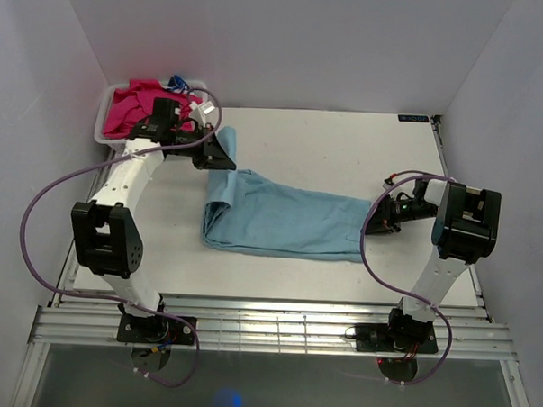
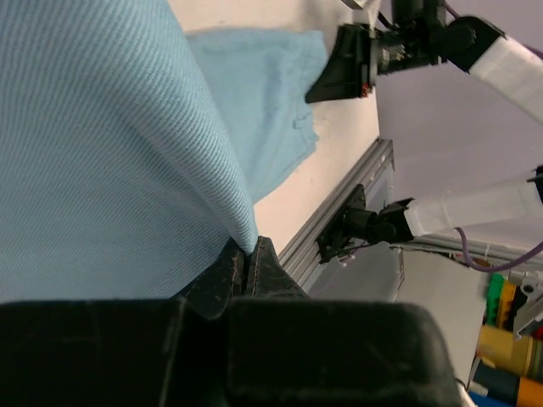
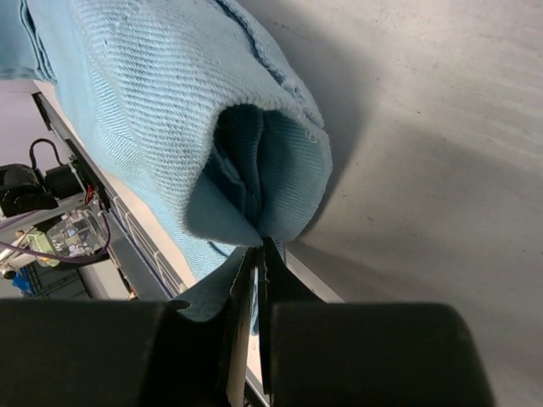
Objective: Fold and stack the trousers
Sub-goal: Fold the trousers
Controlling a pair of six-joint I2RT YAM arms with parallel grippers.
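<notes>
Far left corner of worktop (image 1: 346, 144): bin (image 1: 102, 128) w/ pink clothes (image 1: 136, 103), not part of the job. Just beside it, the left end effector (image 1: 221, 154) is clenched on the far-left end of the trousers (image 1: 280, 222), cloth pinched btwn its tips. They lie across mid worktop, left end lifted. At their right end, the right end effector (image 1: 376, 219) is pinched shut on the hem. Step, prob.: both ends gripped, first fold under way. Next move needs just the left arm moving, one end carried over the other, edges aligned.

The white table (image 1: 346, 153) is covered through the middle by light blue trousers (image 1: 280, 224), spread from 9 to 3 o'clock. A white bin (image 1: 106, 133) stuffed with magenta clothes (image 1: 136, 103) is parked at 11.
</notes>
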